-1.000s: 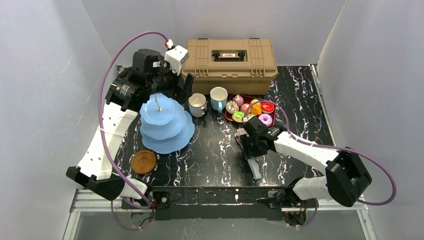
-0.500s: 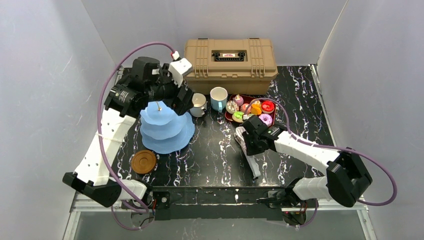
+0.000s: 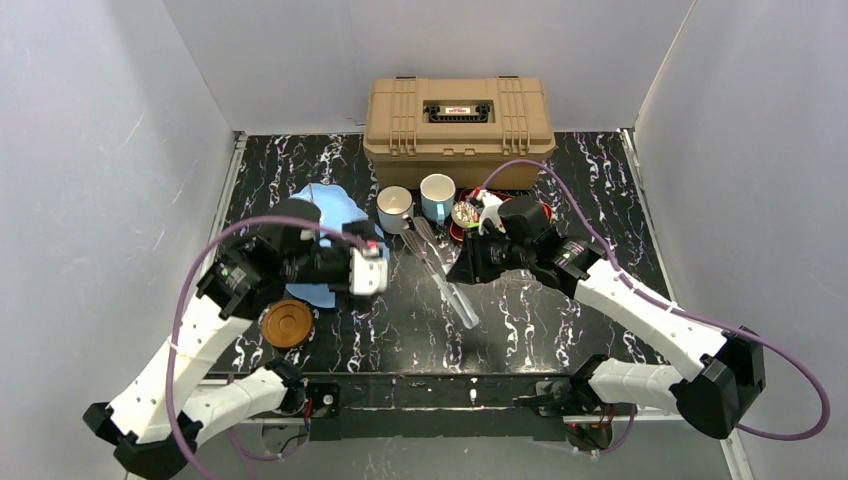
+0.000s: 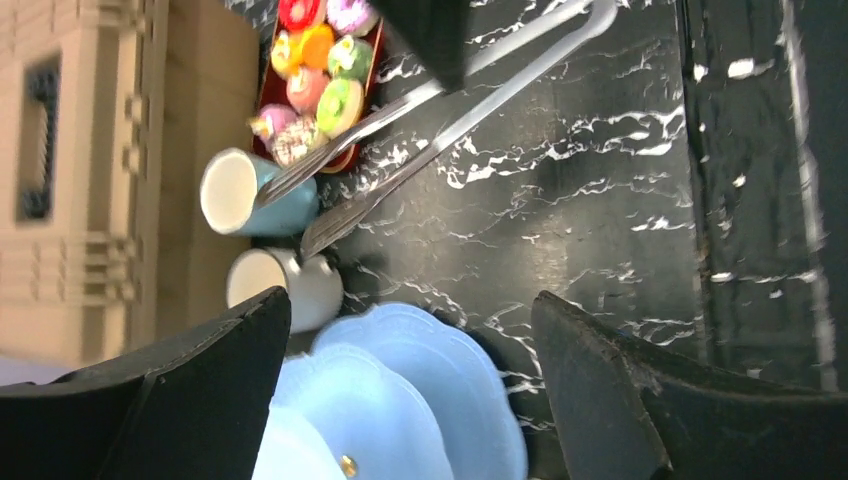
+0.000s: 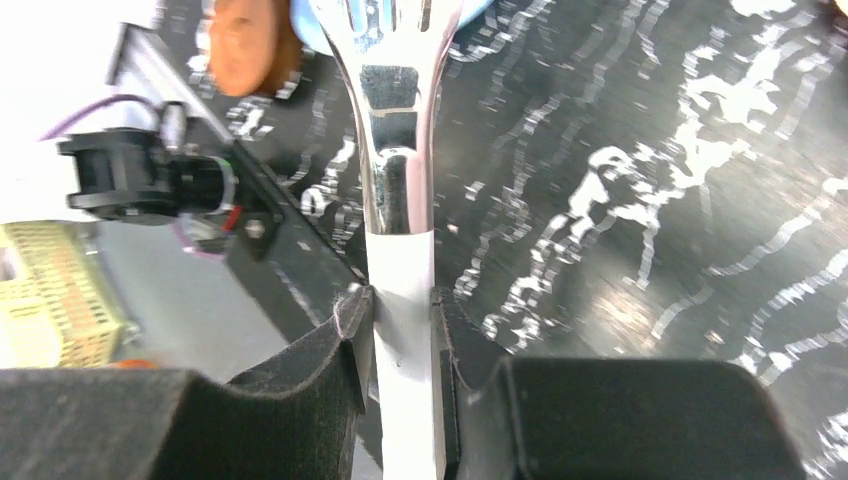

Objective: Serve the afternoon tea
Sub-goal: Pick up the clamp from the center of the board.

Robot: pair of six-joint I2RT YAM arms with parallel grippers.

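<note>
**Ana:** Right gripper (image 5: 400, 300) is clamped on the pale handle of the metal tongs (image 5: 392, 120), a finger pressed to each side. Good enough to start?

**Ben:** Good for carrying, I'd say. From above, the tongs slant across the middle of the bench (image 3: 400, 340). The left wrist view shows their flat tips apart, close by the white mug (image 3: 394, 208) and the light-blue mug (image 3: 437, 195) toward the far edge. Whether a tip touches either mug, I can't tell.

**Ana:** So mind the mugs first.

**Ben:** Yes. Turn the tips up and away from them before anything else, because lowering the tongs there could tip one over.

**Ana:** And then?

**Ben:** The toy cakes (image 4: 322, 70) sit crowded on the dark-red tray (image 4: 376, 50), just right of the mugs, in front of the tan toolbox (image 3: 458, 118) at the far edge. Pick one on the outside of the cluster, bring one tip down each side, and squeeze gently. They look small and rounded, likely to pop out.

**Ana:** Where does it go?

**Ben:** Onto the light-blue cake stand (image 4: 420, 400), by the left edge, about midway back. Left gripper (image 4: 412, 310) hangs over it with jaws wide apart, holding nothing. I'd move it aside, or have it steady a tier's rim, so the tongs get a free path down.

**Ana:** The brown saucer (image 3: 287, 323)?

**Ben:** It lies near the near-left corner, well apart from both mugs. Leave it for later.
</note>
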